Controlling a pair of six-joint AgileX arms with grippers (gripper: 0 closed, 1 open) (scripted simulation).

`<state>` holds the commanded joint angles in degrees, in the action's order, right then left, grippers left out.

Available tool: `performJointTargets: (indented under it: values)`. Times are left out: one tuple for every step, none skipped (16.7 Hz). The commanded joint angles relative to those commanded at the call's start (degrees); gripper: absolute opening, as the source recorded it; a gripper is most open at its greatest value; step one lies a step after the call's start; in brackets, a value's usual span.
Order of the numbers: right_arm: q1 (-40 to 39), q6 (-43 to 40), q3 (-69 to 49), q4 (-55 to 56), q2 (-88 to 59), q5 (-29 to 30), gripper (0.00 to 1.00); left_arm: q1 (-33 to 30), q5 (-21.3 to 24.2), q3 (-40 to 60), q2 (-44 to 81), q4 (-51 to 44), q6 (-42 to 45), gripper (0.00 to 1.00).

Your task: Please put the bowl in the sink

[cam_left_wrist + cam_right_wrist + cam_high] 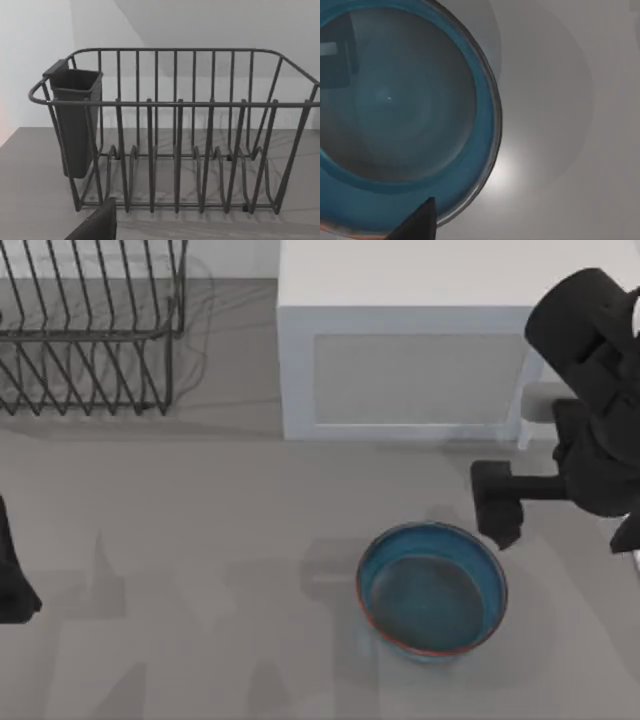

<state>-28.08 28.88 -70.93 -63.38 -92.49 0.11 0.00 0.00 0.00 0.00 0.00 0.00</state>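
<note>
- Near the table's right-centre sits the bowl (432,588), upright, in front of the microwave (400,350).
- Right gripper (497,505) hovers beside its far-right rim; finger spread I cannot tell.
- Approach step, I judge; next comes clamping the rim.
- Left gripper (12,580) parked at left edge.

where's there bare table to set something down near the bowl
The widest bare patch runs left of the bowl, below the dish rack, out to the parked left arm. It is crowded on the right: the right end effector sits between the bowl's rim and the microwave.
</note>
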Motion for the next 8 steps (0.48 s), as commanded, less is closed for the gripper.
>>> performJointTargets:
  values:
    - [-1.0,1.0,-2.7,-1.9,-2.6,0.0,1.00,0.0,0.0,0.0,0.0,0.0,0.0,1.00]
    - [-1.8,1.8,-4.9,-3.4,-4.7,0.0,1.00,0.0,0.0,0.0,0.0,0.0,0.0,1.00]
    - [-2.4,2.4,-6.7,-4.5,-6.3,-0.1,1.00,0.0,0.0,0.0,0.0,0.0,0.0,1.00]
    - [-2.9,2.8,-8.0,-5.3,-7.4,-0.1,1.00,0.0,0.0,0.0,0.0,0.0,0.0,1.00]
    - [-3.1,3.1,-8.7,-5.7,-8.0,-0.1,1.00,0.0,0.0,0.0,0.0,0.0,0.0,1.00]
    - [-3.1,3.1,-8.8,-5.7,-8.1,-0.1,1.00,0.0,0.0,0.0,0.0,0.0,0.0,1.00]
    - [-3.1,3.1,-8.8,-5.7,-8.1,-0.1,1.00,0.0,0.0,0.0,0.0,0.0,0.0,1.00]
    - [-3.1,3.1,-8.8,-5.7,-8.1,-0.1,1.00,0.0,0.0,0.0,0.0,0.0,0.0,1.00]
